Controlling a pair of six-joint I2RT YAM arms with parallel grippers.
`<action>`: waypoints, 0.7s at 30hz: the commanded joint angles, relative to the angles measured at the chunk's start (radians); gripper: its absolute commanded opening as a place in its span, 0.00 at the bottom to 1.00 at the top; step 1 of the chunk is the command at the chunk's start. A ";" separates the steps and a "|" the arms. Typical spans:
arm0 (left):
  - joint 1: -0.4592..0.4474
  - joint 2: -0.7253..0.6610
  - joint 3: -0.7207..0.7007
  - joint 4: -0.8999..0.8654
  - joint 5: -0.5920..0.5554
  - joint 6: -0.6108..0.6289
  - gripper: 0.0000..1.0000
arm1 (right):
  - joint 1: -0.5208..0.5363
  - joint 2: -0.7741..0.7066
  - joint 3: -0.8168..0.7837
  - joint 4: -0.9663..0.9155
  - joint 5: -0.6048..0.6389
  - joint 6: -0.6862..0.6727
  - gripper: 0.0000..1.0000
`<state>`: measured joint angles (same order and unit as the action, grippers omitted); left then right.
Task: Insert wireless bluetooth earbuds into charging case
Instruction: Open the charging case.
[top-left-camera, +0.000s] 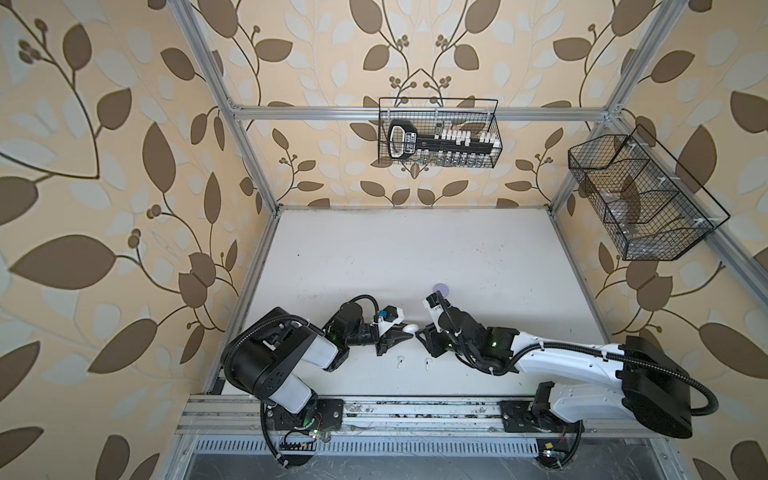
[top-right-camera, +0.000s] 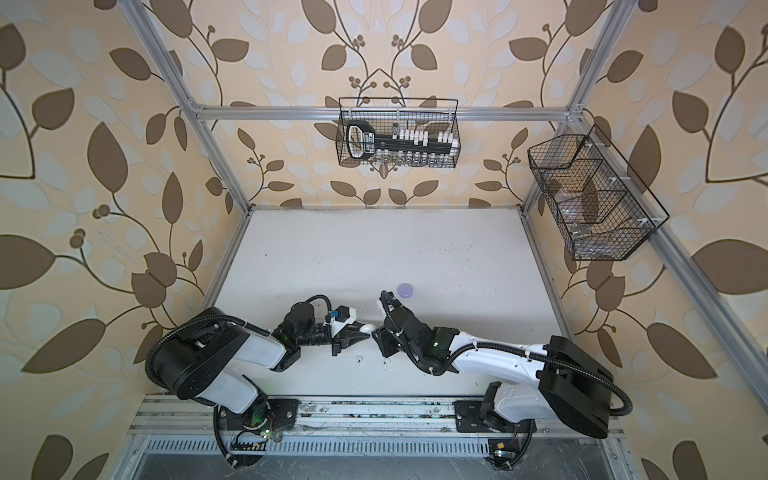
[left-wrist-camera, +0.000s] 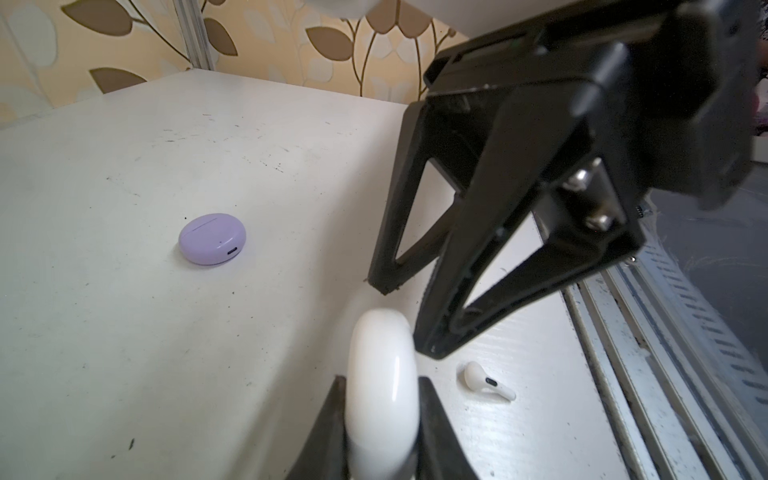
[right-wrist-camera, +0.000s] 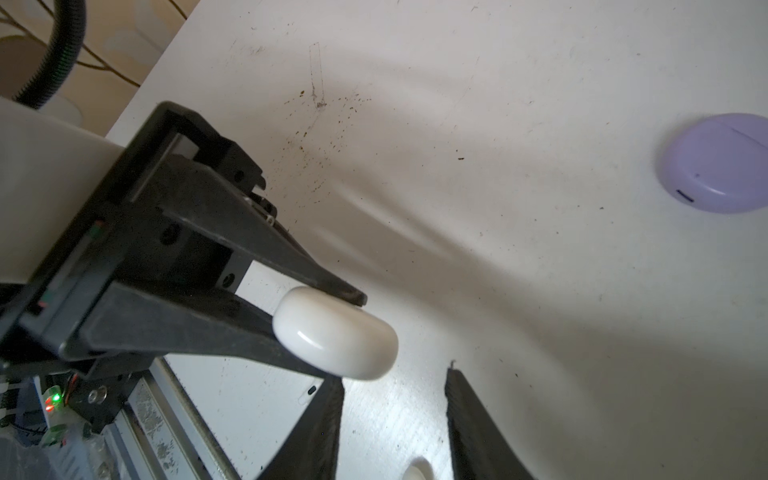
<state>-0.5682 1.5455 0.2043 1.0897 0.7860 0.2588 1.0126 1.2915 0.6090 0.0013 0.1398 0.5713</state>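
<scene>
My left gripper (left-wrist-camera: 381, 380) is shut on a closed white charging case (left-wrist-camera: 382, 407), held on edge well above the table; the case also shows in a top view (top-left-camera: 410, 328) and in the right wrist view (right-wrist-camera: 336, 336). My right gripper (right-wrist-camera: 395, 376) stands open and empty, its fingertips right beside that case. Two white earbuds (top-left-camera: 400, 362) (top-left-camera: 427, 363) lie on the table in front of both grippers. One earbud (left-wrist-camera: 486, 380) lies beside the left fingers. Part of an earbud (right-wrist-camera: 415, 469) shows on the table beyond the right gripper's open jaws.
A closed lavender case (top-left-camera: 441, 288) (left-wrist-camera: 212, 239) lies flat on the white table (top-left-camera: 415, 249) behind the right gripper. Two wire baskets (top-left-camera: 438, 133) (top-left-camera: 640, 199) hang on the back and right frame. A metal rail (top-left-camera: 374, 411) runs along the table's front edge.
</scene>
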 joint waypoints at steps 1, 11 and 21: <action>-0.024 -0.021 -0.014 0.063 0.029 0.042 0.10 | -0.014 0.004 0.034 0.021 0.007 -0.010 0.41; -0.044 -0.033 -0.020 0.038 0.027 0.079 0.09 | -0.052 -0.019 0.037 0.026 0.000 -0.013 0.41; -0.046 -0.037 -0.023 0.038 0.029 0.079 0.09 | -0.062 -0.027 0.034 0.006 0.007 -0.014 0.41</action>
<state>-0.5972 1.5398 0.1864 1.0786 0.7563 0.3134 0.9588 1.2823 0.6174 0.0032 0.1234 0.5636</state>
